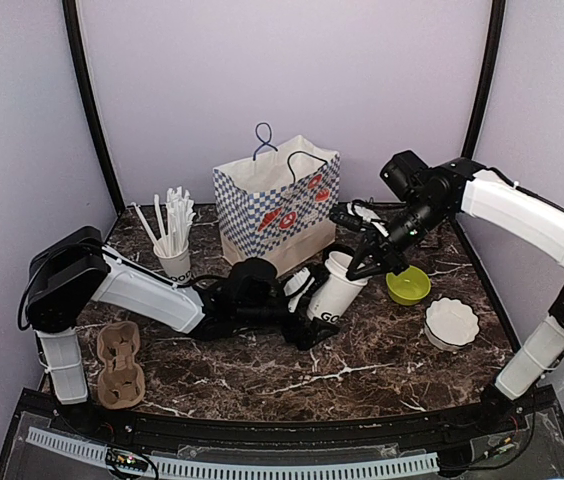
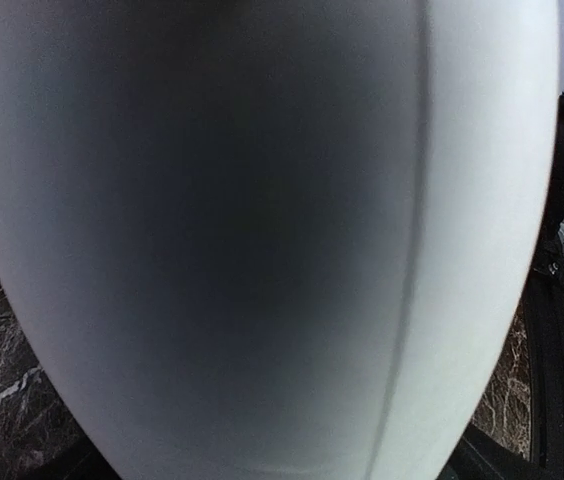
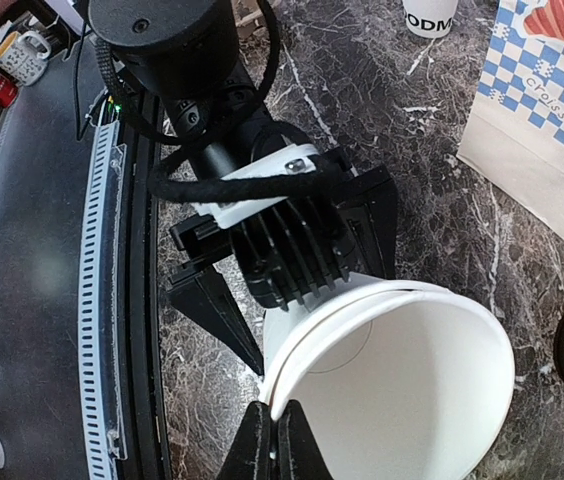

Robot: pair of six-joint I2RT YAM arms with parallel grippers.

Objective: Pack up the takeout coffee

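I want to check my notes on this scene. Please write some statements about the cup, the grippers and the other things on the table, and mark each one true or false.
1. The cup between the grippers has no lid. True.
2. The right gripper is open. False: it is shut on the cup's rim.
3. The left gripper has its jaws wide, one on each side of the cup. True.
4. The green bowl lies inside the bag. False: it sits on the table, right of the cup.
5. The straws stand left of the bag in the top view. True.
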